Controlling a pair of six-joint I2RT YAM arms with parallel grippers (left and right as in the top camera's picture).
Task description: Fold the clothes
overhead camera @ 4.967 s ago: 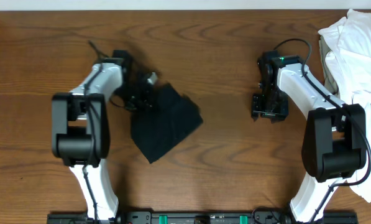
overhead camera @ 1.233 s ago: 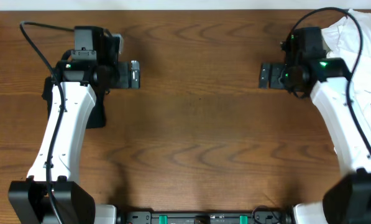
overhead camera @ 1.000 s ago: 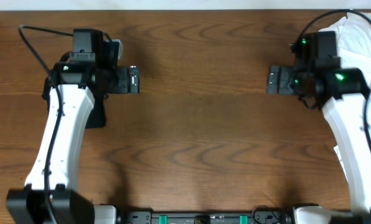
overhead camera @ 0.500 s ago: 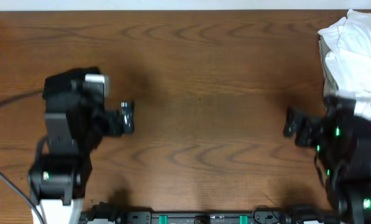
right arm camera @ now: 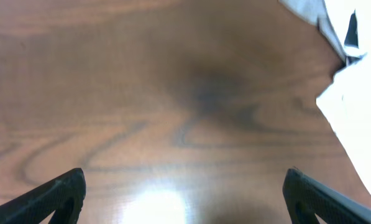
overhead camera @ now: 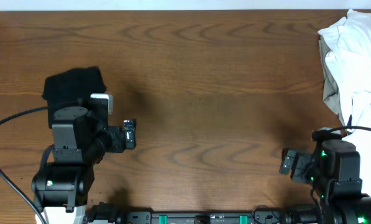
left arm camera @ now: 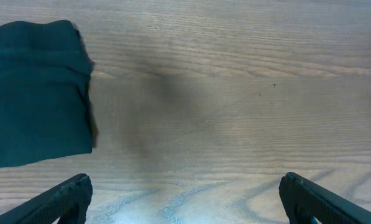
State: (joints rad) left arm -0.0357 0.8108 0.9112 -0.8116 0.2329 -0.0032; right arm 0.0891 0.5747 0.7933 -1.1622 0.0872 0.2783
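Viewing from overhead, the left gripper (overhead camera: pixel 128 134) stands with jaws spread and empty above the bare table (overhead camera: pixel 204 93). The black T-shirt (overhead camera: pixel 73 87), folded into a compact block, lies off to its left, near but clear of it. The right gripper (overhead camera: pixel 288 163) is likewise spread wide and holds nothing, with the white garments (overhead camera: pixel 353 56) heaped close beside it at the table edge. On the left wrist view, the fingertips (left arm camera: pixel 64 199) sit far apart with nothing between them, and the black T-shirt (left arm camera: pixel 36 93) lies flat ahead and to the left. On the right wrist view, the fingertips (right arm camera: pixel 54 196) are equally spread over bare wood, with the white garments (right arm camera: pixel 359 118) ahead to the right, not touched.
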